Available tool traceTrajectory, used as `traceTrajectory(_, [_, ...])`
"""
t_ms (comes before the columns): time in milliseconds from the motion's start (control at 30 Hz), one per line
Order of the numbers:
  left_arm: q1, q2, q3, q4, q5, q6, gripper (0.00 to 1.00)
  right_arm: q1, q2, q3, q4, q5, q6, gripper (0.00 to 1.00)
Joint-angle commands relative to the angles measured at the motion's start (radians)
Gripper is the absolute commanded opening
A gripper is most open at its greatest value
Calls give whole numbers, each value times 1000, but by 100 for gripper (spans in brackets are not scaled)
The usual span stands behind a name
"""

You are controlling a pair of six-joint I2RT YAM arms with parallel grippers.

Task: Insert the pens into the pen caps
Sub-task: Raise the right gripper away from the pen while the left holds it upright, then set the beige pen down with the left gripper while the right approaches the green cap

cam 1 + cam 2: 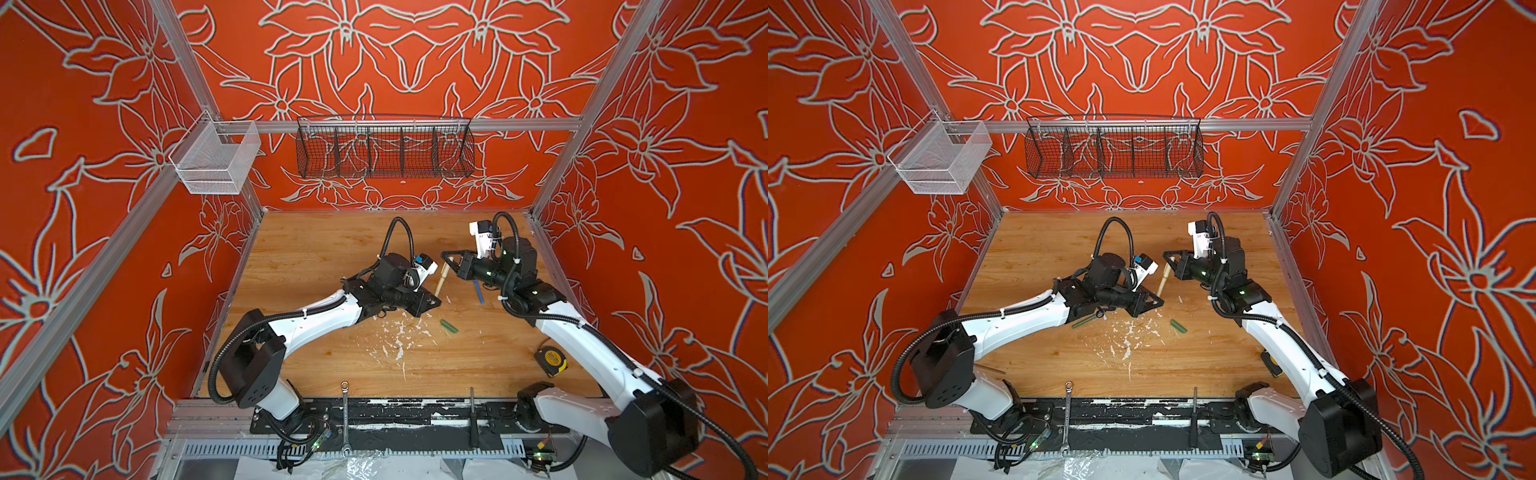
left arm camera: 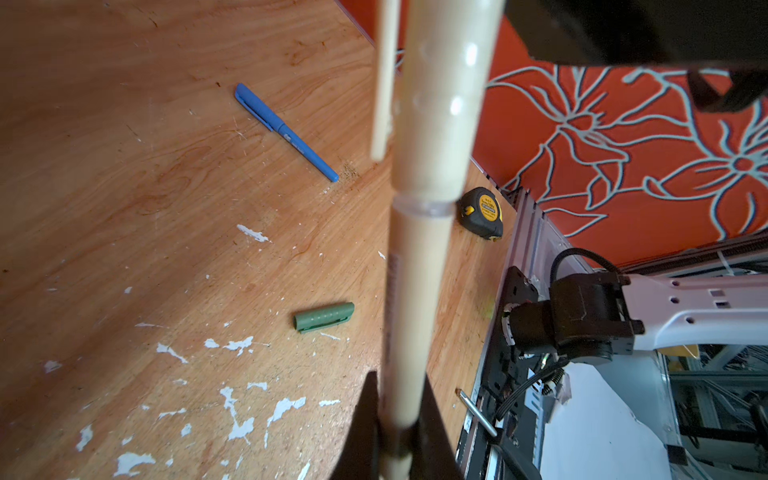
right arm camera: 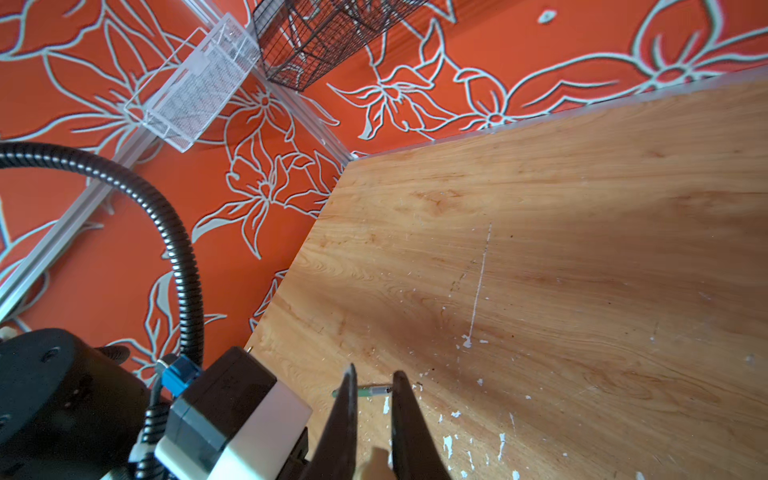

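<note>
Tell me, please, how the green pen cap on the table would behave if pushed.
The green pen cap is a round tube, so it would probably roll, though the flat clip along its side may stop it. Being so short, it is likely light and may skid on the smooth table.

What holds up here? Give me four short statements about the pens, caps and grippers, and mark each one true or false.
1. The left gripper is shut on the tan pen. True.
2. The green cap is fitted on the green pen. False: the cap lies alone on the table, and the green pen lies apart from it, near the left arm.
3. The right gripper holds the blue pen. False: it is shut on the tan cap, and the blue pen lies on the table.
4. A tape measure sits on the table. True.
</note>
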Motion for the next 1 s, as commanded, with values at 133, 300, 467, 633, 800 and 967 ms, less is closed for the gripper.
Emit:
traceTrajectory(133, [131,78,122,265,-62,-142,0,50,-15,-143,-25,-20,141,0])
traceTrajectory(300, [175,122,127,346,-48,-190,0,76,2,-191,-9,-3,182,0])
traceTrajectory(467, [189,190,187,367,-32,-198,0,101,28,-225,22,0,225,0])
traceTrajectory(633, [197,239,238,360,-28,-195,0,130,51,-237,28,29,246,0])
traceTrajectory(800, [209,268,263,340,-28,-181,0,144,57,-227,-49,58,223,0])
traceTrajectory(967, [239,289,275,335,15,-188,0,145,21,-217,-135,92,197,0])
